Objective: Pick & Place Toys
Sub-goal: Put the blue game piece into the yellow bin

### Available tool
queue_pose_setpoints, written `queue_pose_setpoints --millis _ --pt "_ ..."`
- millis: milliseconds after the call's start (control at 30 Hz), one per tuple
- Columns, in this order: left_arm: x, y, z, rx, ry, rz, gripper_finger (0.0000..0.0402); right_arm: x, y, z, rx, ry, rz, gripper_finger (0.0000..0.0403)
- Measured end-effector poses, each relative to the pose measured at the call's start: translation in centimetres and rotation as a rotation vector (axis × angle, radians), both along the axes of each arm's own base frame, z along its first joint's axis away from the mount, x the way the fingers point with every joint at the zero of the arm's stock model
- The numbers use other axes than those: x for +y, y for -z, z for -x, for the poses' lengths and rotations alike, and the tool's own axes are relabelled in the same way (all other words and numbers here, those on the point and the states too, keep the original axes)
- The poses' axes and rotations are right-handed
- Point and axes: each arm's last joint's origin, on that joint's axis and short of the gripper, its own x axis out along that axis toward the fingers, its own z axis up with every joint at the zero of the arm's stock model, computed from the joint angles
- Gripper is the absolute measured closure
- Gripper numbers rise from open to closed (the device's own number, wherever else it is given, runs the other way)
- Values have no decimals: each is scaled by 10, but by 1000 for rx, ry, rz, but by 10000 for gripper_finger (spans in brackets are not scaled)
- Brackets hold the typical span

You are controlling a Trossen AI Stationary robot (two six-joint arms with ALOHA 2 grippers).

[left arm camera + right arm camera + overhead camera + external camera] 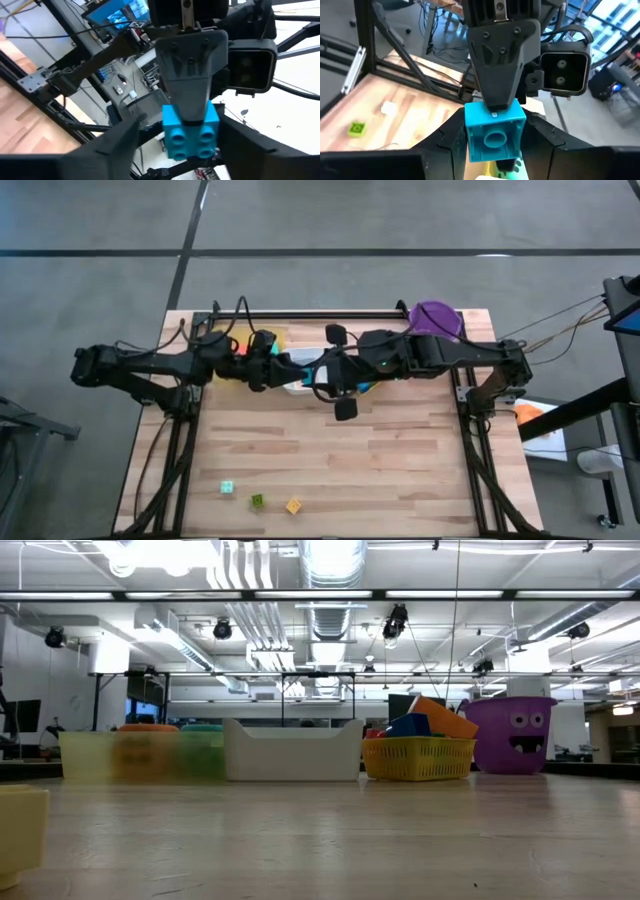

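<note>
A blue building block (492,135) hangs in the air over the trays at the table's far side, between my two grippers, which meet tip to tip. My right gripper (492,150) comes from the table's right and is shut on it. My left gripper (187,147) comes from the left and is open. Its fingers (125,145) flank the block's studded end (192,132), with a gap showing on one side. Three small toys, teal (227,487), green (257,501) and orange (293,506), lie on the table near its near edge. The low view shows neither gripper. My right gripper pinches the blue block by two opposite side walls (470,137) between its two fingers. The fingers come nearly level from the table's right, tipped a little down. The block is lifted clear, high above the trays, its hollow underside (494,140) turned toward my right wrist.
Along the far edge stand a clear tray (140,755) with orange and teal toys, a white tray (292,752), a yellow basket (420,757) with orange and blue blocks, and the purple bucket (435,318). A yellow block (20,830) lies close to the low camera. Bare wood fills the table's middle.
</note>
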Motion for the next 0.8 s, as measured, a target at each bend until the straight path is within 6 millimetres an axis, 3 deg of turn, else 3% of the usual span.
queue_pose_setpoints --millis 133,300,600,800 --pt "8 0 2 15 -20 1 94 -4 -1 0 -11 56 -60 273" --pt "27 0 9 54 -82 5 53 -13 -3 -1 -34 149 -159 273" --pt "63 8 21 170 -222 25 39 -29 -3 -2 -94 382 -351 273" --pt "76 17 27 273 -254 -3 38 -44 -3 1 -123 524 -532 273"
